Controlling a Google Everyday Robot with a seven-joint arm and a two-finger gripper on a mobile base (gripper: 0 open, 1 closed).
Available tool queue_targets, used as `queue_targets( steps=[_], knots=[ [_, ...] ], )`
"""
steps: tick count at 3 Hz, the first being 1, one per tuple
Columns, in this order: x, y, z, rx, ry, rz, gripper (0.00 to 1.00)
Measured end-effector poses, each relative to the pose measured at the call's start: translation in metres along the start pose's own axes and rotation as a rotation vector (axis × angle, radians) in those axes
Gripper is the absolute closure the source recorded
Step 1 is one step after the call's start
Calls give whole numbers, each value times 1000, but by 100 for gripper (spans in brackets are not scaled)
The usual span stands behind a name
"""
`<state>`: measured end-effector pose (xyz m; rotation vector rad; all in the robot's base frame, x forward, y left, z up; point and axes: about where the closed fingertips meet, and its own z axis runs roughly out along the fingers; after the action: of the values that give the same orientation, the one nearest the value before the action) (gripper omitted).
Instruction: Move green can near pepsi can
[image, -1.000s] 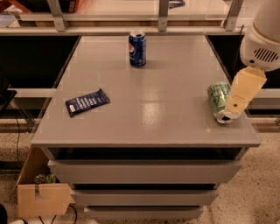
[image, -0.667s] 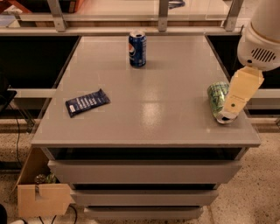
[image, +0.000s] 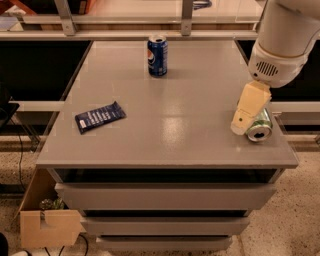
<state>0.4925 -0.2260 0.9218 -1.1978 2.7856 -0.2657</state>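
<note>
Grasping judged in hand: green can (image: 260, 128) lies sideways at the tabletop's (image: 165, 125) right front corner, well apart from upright pepsi can (image: 157, 55); tool (image: 244, 120) just beside it, not holding it; next calls for a firm grip.

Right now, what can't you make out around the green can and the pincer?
Camera view only.
The green can, near the table front edge: its left part is hidden behind the pincer, which hangs over it.
The arm: cut off by the top edge.
The wrapper print: too small to read.
</note>
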Motion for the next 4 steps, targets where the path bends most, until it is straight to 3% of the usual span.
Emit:
queue_targets(
  steps=[1, 2, 4],
  knots=[
    [-6, -3, 20, -6, 56, 164, 0],
    [-9, -10, 33, 22, 102, 325, 0],
    [-7, -16, 54, 50, 138, 683, 0]
  ],
)
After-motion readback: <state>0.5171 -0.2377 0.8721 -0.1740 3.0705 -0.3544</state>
